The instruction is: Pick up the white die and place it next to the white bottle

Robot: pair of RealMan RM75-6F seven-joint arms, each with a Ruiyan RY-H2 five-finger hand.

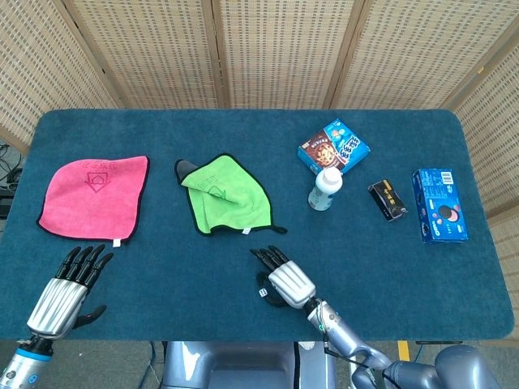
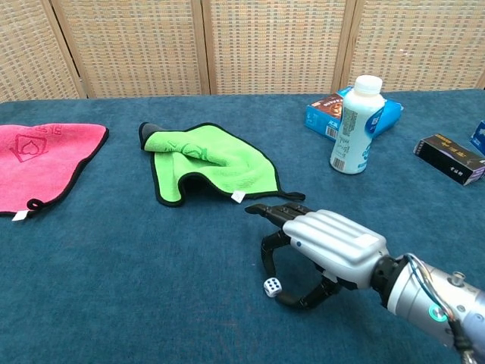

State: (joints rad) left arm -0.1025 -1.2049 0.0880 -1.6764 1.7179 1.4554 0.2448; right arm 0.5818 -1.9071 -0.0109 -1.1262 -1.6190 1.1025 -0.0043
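The white die [image 2: 271,287] lies on the blue tabletop near the front edge, also seen from the head as the die [image 1: 263,292]. My right hand [image 2: 326,244] arches over it, a finger [image 2: 267,258] coming down on its left side and the thumb [image 2: 292,301] touching its lower right, so the die is pinched and sits slightly tilted on the cloth. The white bottle [image 2: 355,125] stands upright far behind and to the right, shown as the bottle [image 1: 325,188] in the head view. My left hand [image 1: 69,285] hovers at the front left with its fingers apart, holding nothing.
A crumpled green cloth [image 1: 225,193] lies behind the die, a pink cloth [image 1: 95,194] at the left. A blue snack box [image 1: 333,147] sits just behind the bottle. A small black box [image 1: 387,199] and a blue cookie box [image 1: 439,204] lie to the right.
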